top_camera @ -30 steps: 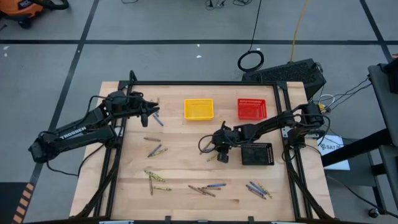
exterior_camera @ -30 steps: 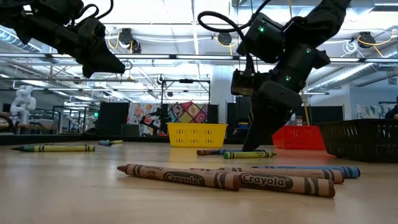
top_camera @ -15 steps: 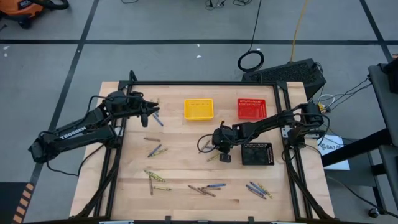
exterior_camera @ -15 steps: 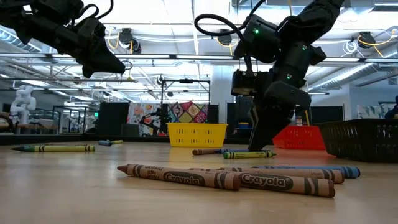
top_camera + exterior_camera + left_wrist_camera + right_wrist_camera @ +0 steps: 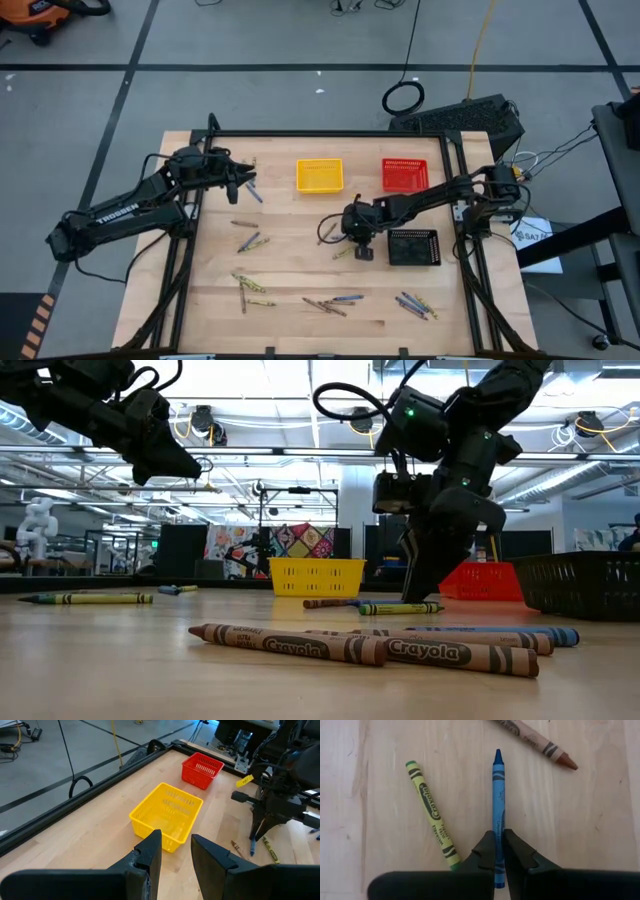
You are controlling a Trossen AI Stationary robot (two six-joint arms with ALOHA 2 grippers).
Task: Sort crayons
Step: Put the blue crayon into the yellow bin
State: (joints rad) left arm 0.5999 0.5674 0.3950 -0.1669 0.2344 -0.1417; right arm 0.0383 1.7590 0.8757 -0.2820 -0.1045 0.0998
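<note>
Blue crayon (image 5: 498, 795) lies on the table (image 5: 290, 270) near centre, long axis in line with the right gripper (image 5: 499, 851), whose jaws are clenched across it. Left gripper (image 5: 175, 851), released, hovers well apart near the yellow basket (image 5: 166, 815).

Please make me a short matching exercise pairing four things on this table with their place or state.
Column one:
1. blue crayon
2. yellow-green crayon
3. left tool
4. black basket

Column two:
A. open, up in the air near the yellow basket
B. lying loose on the wood beside the pinched one
C. pinched between the fingers of the right tool
D. right next to the right tool, on the table's right side

Pairs: 1-C, 2-B, 3-A, 4-D
</note>
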